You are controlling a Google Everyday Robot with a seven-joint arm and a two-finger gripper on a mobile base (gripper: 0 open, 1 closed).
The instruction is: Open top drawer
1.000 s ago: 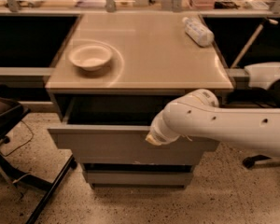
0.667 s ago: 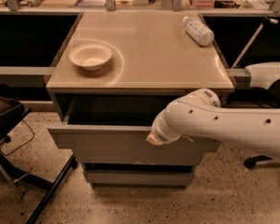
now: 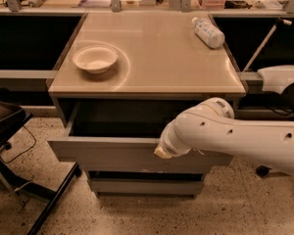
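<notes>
The grey cabinet fills the middle of the view, its beige tabletop (image 3: 157, 58) stretching away from the camera. Just beneath the tabletop the top drawer (image 3: 108, 154) stands pulled out towards the camera, its flat front panel facing the viewer and its long axis running left to right across the cabinet. The cavity behind the panel lies in deep shadow, so what the drawer holds cannot be told. The white arm (image 3: 240, 138) reaches in from the right edge and crosses the right part of the drawer front. Below it, a lower drawer front (image 3: 142, 185) sits closed, set back from the top one. A dark chair (image 3: 10, 126) stands on the speckled floor at the left. On the left of the tabletop a white bowl (image 3: 95, 58) rests upright, mouth up. A clear plastic bottle (image 3: 208, 32) lies on its side near the back right corner, its cap end pointing to the rear left. The hand (image 3: 162, 151) is at the arm's tip, right against the drawer's front panel just below its top edge and a little right of centre; whether it is clenched or released cannot be told.
</notes>
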